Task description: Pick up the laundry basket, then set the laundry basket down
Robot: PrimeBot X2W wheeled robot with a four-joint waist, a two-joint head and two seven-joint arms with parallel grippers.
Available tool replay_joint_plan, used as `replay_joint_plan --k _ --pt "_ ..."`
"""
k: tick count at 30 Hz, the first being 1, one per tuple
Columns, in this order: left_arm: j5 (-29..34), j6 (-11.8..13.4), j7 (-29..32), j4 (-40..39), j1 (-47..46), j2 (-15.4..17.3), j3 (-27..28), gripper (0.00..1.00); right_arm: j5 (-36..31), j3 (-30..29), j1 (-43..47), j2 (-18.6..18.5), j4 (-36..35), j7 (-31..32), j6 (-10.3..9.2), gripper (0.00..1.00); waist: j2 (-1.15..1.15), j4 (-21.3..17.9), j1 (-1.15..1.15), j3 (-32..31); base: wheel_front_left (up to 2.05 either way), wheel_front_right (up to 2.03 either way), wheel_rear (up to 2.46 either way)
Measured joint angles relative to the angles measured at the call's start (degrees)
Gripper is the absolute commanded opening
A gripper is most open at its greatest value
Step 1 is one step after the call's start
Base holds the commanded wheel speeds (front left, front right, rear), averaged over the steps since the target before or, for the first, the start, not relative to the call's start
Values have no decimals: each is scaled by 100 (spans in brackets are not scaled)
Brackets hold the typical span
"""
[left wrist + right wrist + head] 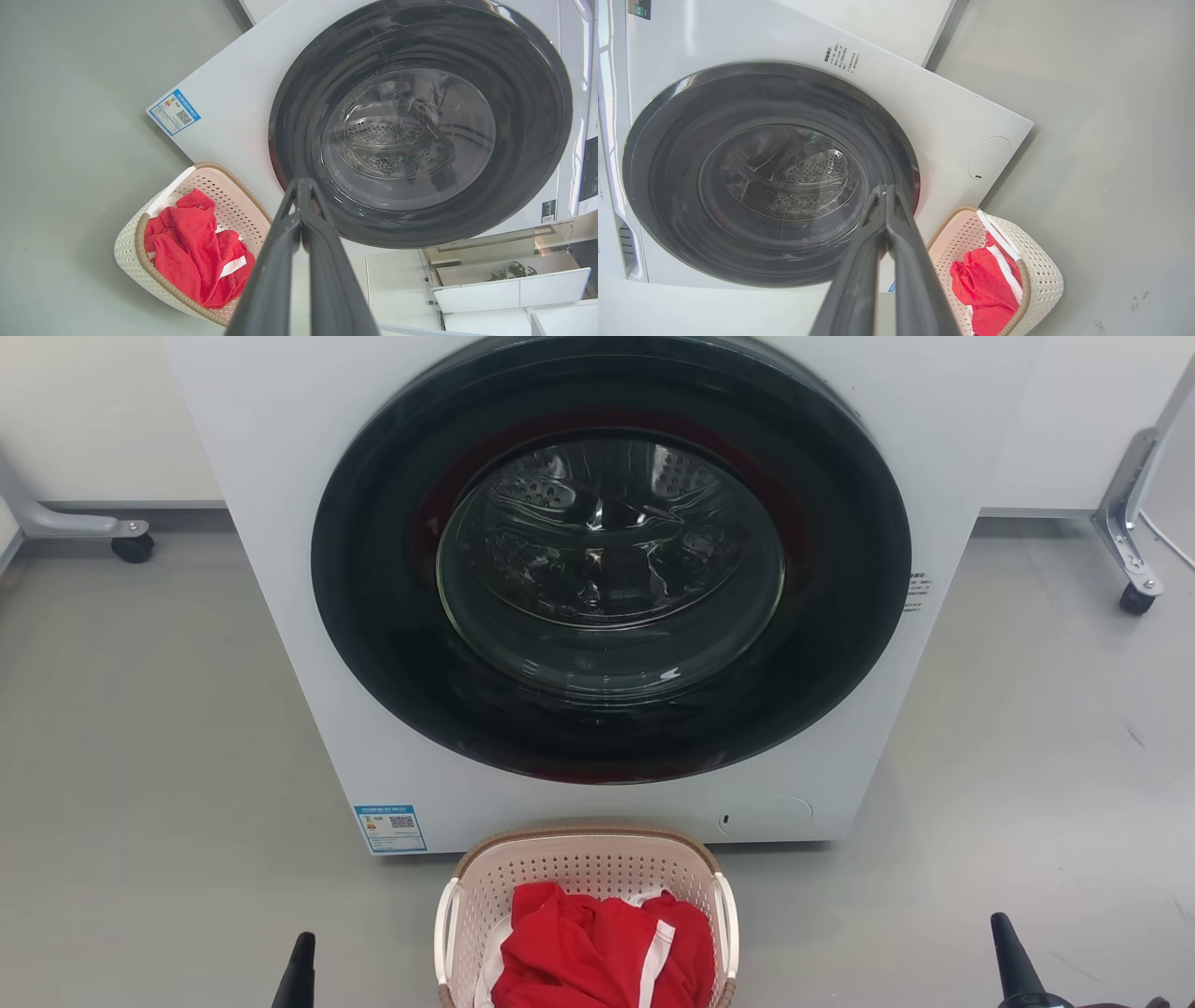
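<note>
1. While both grippers sit low at either side, the laundry basket [581, 841] stands on the floor [140, 756] between them, just before the washing machine [280, 569], a white handle [446, 933] facing each.
2. Nearer is the left gripper [301, 186], farther the right gripper [883, 192]; both have fingers pressed together, empty.
3. Basket's near end is cut off, so its long axis is unclear; red clothes [588, 952] hide its bottom.

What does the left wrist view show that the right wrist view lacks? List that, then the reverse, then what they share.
Left wrist, not right wrist: the left claw, shut, and a green plant. Right wrist, not left wrist: the right claw, shut, and the washer's round hatch cover. Both: the washing machine door, the laundry basket on the grey floor, and red clothing inside it.
</note>
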Motion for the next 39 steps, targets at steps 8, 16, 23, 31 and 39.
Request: replay_joint_plan --k 8,16,23,31,39 --pt "-624 -119 158 33 -58 -18 156 0 582 -200 -35 11 64 154 104 0 0 -23 0 -5 0 0 0" --pt "-1204 -252 327 65 -160 -38 307 0 1125 -404 -140 29 120 305 211 0 0 -46 0 -9 0 0 0" --pt "-1814 -353 489 90 -265 -76 452 0 1708 -608 -249 42 192 483 352 0 0 -69 0 -13 0 0 0" --pt "-2308 -448 603 116 -378 -102 570 0 2109 -764 -302 53 248 598 425 0 0 -85 0 -17 0 0 0" --pt "-2313 -448 603 121 -378 -107 571 0 2109 -765 -344 54 250 598 426 0 0 -85 0 -16 0 0 0"
